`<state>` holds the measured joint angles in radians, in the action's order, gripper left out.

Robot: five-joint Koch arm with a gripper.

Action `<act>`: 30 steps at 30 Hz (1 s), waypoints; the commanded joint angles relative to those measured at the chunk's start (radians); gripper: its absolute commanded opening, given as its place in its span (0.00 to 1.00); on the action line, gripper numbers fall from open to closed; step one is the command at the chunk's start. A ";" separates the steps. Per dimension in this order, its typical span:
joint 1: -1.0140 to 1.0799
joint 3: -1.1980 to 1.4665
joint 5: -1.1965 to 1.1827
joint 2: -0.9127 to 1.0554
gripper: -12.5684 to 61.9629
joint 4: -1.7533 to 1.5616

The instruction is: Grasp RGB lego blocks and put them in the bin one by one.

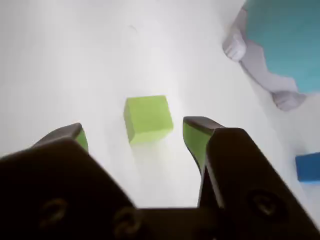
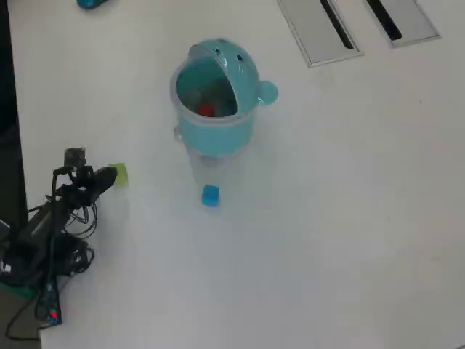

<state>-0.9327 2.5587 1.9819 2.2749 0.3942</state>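
Note:
The yellowish-green block (image 1: 147,118) lies on the white table, just beyond and between my gripper's (image 1: 136,131) two open fingers, untouched. From overhead the same green block (image 2: 120,173) peeks out at the gripper (image 2: 104,177) tip at the table's left. The blue block (image 2: 211,195) rests in front of the teal bin (image 2: 218,116); the wrist view shows the blue block (image 1: 308,166) at the right edge and the bin (image 1: 290,40) at the top right. A red block (image 2: 205,110) lies inside the bin.
Two grey slotted panels (image 2: 320,29) sit at the far right of the overhead view. A small teal thing (image 2: 91,3) pokes in at the top left edge. The arm's base and cables (image 2: 43,247) fill the lower left corner.

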 commanded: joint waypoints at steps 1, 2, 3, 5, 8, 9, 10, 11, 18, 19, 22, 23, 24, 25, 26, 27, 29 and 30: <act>-0.020 -0.057 0.066 -0.018 0.65 -0.069; -0.021 -0.064 0.075 -0.034 0.65 -0.069; -0.026 -0.075 0.077 -0.048 0.65 -0.069; -0.032 -0.084 0.103 -0.075 0.65 -0.069; -0.046 -0.117 0.133 -0.160 0.65 -0.101; -0.055 -0.135 0.156 -0.204 0.65 -0.127; -0.055 -0.140 0.166 -0.212 0.65 -0.146; -0.057 -0.149 0.169 -0.233 0.65 -0.175; -0.055 -0.218 0.170 -0.347 0.65 -0.218; -0.054 -0.221 0.170 -0.364 0.65 -0.233; -0.037 -0.238 0.201 -0.407 0.64 -0.238; -0.031 -0.238 0.213 -0.417 0.64 -0.242; -0.028 -0.233 0.216 -0.425 0.64 -0.259; -0.025 -0.232 0.221 -0.436 0.64 -0.270; -0.020 -0.230 0.221 -0.445 0.64 -0.278; -0.018 -0.230 0.221 -0.448 0.64 -0.284; -0.008 -0.235 0.222 -0.459 0.64 -0.288; 0.002 -0.232 0.221 -0.471 0.64 -0.314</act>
<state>-0.9465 2.4068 2.1752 1.8070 0.1733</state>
